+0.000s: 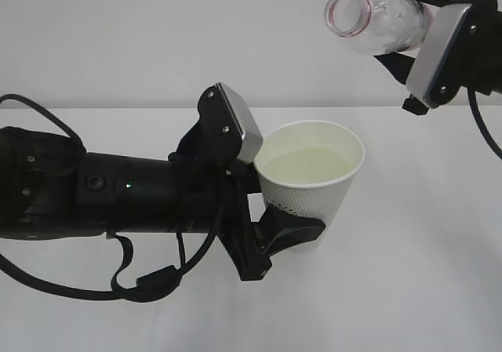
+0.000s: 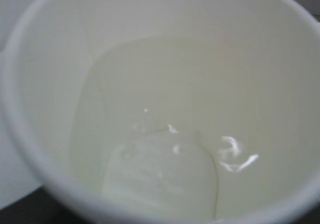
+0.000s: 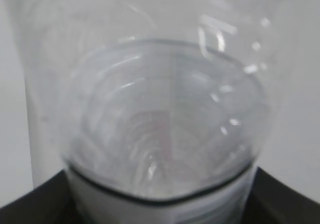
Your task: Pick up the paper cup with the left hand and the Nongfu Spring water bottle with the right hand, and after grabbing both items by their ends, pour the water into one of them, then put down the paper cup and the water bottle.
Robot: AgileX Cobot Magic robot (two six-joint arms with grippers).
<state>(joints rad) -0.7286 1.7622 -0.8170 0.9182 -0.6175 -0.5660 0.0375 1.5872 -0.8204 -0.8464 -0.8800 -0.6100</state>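
Your left hand [image 1: 271, 211] grips the paper cup [image 1: 312, 181] low on its wall, jaws clamped on it, cup upright above the middle of the tabletop [image 1: 423, 273]. Your right hand [image 1: 435, 50] is closed on the Nongfu Spring water bottle [image 1: 376, 19] toward the far right corner, bottle tipped, open mouth pointing left, no stream visible; it looks empty.

Progress, my read: both picks done, pour looks done. The water [image 1: 306, 166] pools in the cup. Left: set down cup and bottle.

Count: two arms, one bottle, one cup.
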